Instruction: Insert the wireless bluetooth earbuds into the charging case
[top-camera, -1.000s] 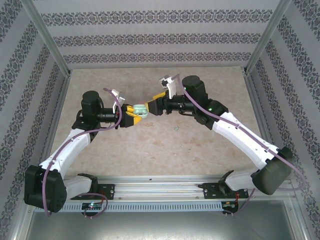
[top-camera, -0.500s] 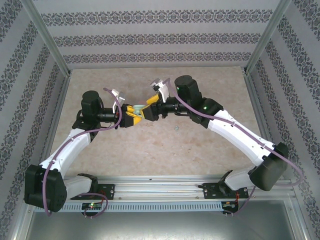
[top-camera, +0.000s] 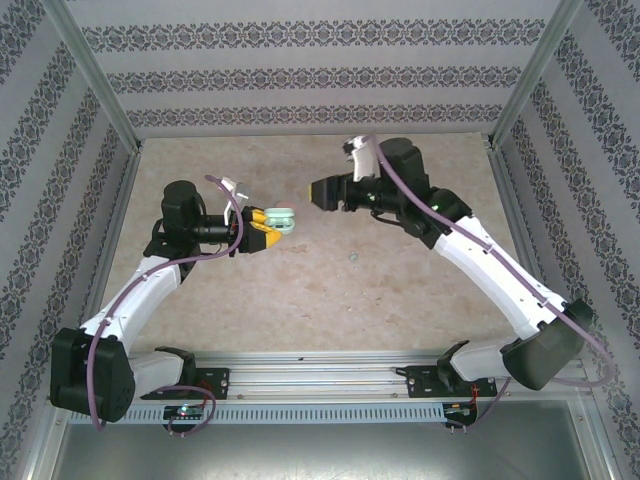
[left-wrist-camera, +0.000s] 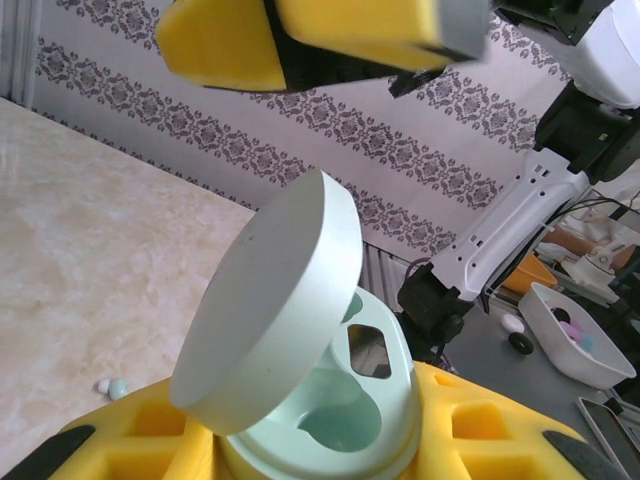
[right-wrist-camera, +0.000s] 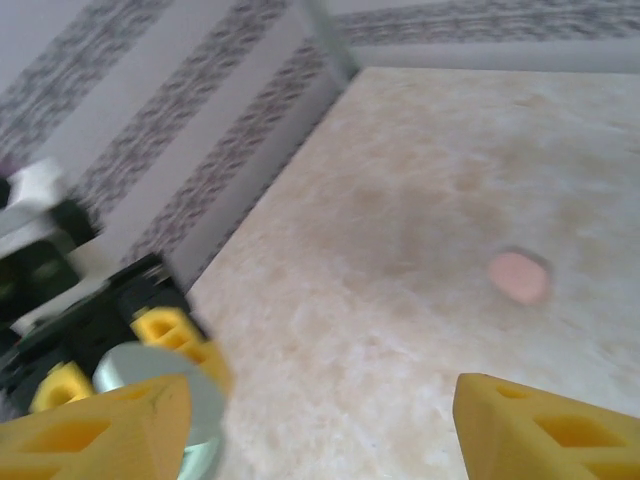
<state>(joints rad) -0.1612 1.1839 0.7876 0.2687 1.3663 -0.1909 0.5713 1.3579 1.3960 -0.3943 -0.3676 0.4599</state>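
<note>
Case open and held, no earbud seated yet.
From above, the left gripper (top-camera: 268, 222) was clamped on the pale green charging case (top-camera: 282, 217) over the table (top-camera: 300, 300). The right gripper (top-camera: 318, 193) hung apart from it, with one earbud (top-camera: 354, 257) lying loose nearby. The left wrist view showed the lid (left-wrist-camera: 270, 300) raised and both wells bare. In the right wrist view the fingers (right-wrist-camera: 100, 425) stood wide and empty. By my judgement, picking and inserting were all left to do.
</note>
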